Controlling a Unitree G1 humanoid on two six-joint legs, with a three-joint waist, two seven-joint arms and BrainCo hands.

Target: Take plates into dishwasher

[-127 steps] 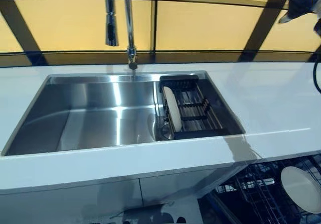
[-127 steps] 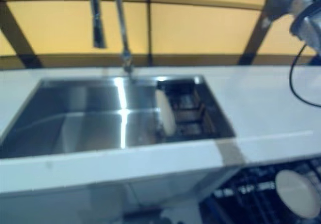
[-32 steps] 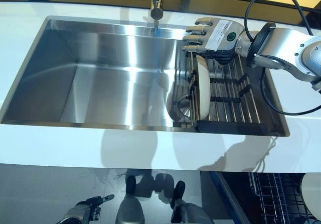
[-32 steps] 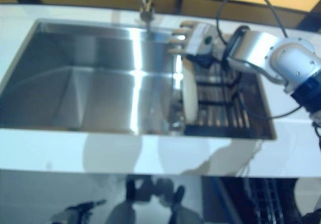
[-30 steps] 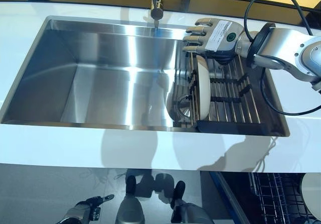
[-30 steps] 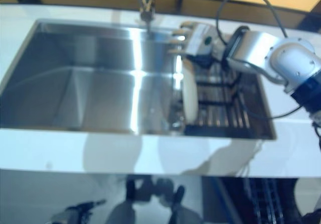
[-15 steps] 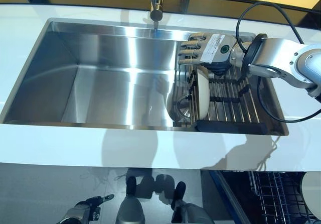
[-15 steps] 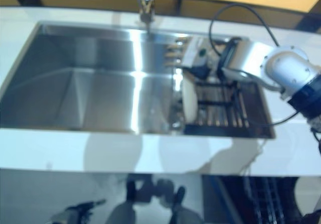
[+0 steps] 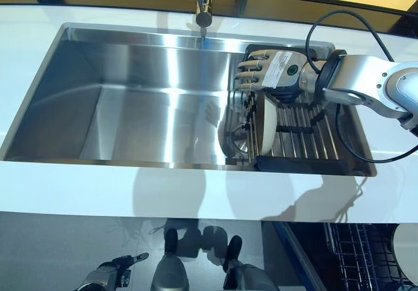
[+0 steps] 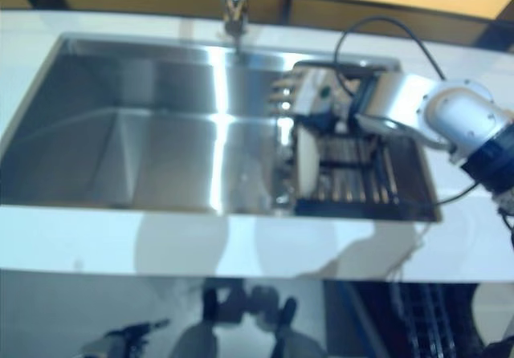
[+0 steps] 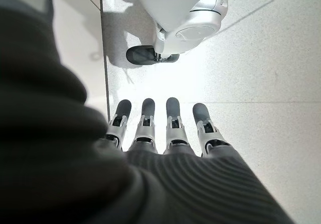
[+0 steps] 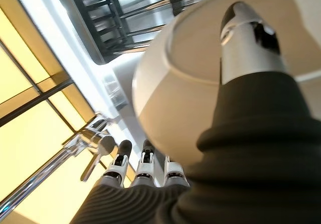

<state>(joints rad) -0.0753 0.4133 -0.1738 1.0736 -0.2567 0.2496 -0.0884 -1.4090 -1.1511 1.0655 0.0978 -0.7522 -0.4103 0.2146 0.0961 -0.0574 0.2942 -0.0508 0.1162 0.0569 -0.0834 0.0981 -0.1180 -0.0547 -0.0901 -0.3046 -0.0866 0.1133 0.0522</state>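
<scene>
**Q:** Hand first: what does the right hand (image 9: 269, 71) do?

**R:** It is at right of centre in the head view, over the top edge of the plate (image 9: 266, 122). In the wrist view the fingers (image 12: 144, 164) are on one face of the plate and the thumb (image 12: 247, 39) lies on the other face. The fingers look almost straight, so I judge that it is placed around the rim but does not squeeze yet.

**Q:** Where is the plate?

**R:** It stands on edge in the dark rack (image 9: 302, 134), at the right end of the sink (image 9: 130, 102).

**Q:** How will it handle?

**R:** I think stiff, smooth, maybe slippery, and it can break. Best is to pinch the upper rim and lift straight up between the rack bars.

**Q:** The left hand (image 9: 108, 277)?

**R:** It hangs at lower left of the frame, fingers relaxed, with nothing in it.
</scene>
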